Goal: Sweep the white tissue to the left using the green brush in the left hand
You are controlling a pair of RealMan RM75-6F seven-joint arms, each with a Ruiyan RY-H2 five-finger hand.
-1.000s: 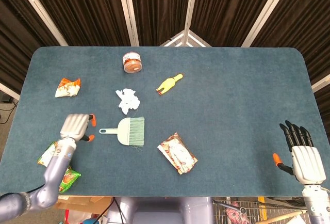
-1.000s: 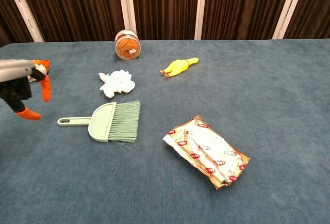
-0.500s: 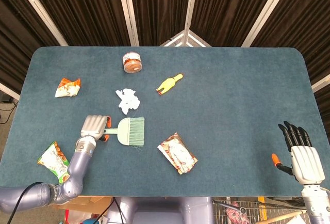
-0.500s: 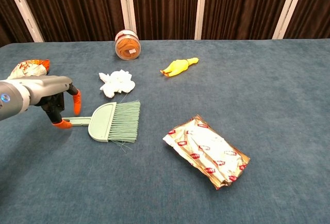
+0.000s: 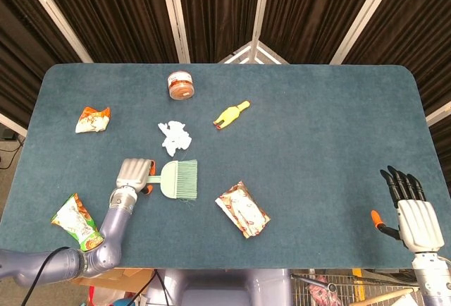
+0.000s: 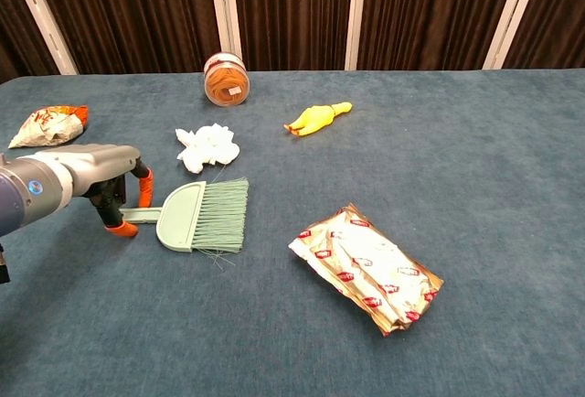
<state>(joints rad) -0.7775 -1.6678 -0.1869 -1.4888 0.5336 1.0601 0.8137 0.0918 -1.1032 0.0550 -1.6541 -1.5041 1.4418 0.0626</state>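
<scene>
The green brush [image 5: 177, 179] [image 6: 203, 215] lies flat left of the table's middle, bristles pointing right and handle pointing left. Just behind its bristles sits the crumpled white tissue [image 5: 174, 137] [image 6: 208, 147]. My left hand [image 5: 134, 174] [image 6: 102, 177] is down around the brush handle, with an orange-tipped finger behind it and the thumb in front, still apart. The handle end is hidden under the hand in the head view. Far off at the table's near right corner, my right hand [image 5: 412, 211] holds nothing and its fingers are straight.
An orange-lidded jar [image 5: 181, 85] [image 6: 225, 80] and a yellow rubber toy [image 5: 231, 115] [image 6: 316, 119] lie behind the tissue. A snack pack [image 5: 242, 209] [image 6: 366, 267] lies right of the brush. A crumpled wrapper [image 5: 93, 118] [image 6: 50, 124] and a green packet [image 5: 76, 221] sit at the left.
My left hand has moved right from the table's left side to the brush handle and now straddles it. Brush, tissue and right hand have stayed put.
</scene>
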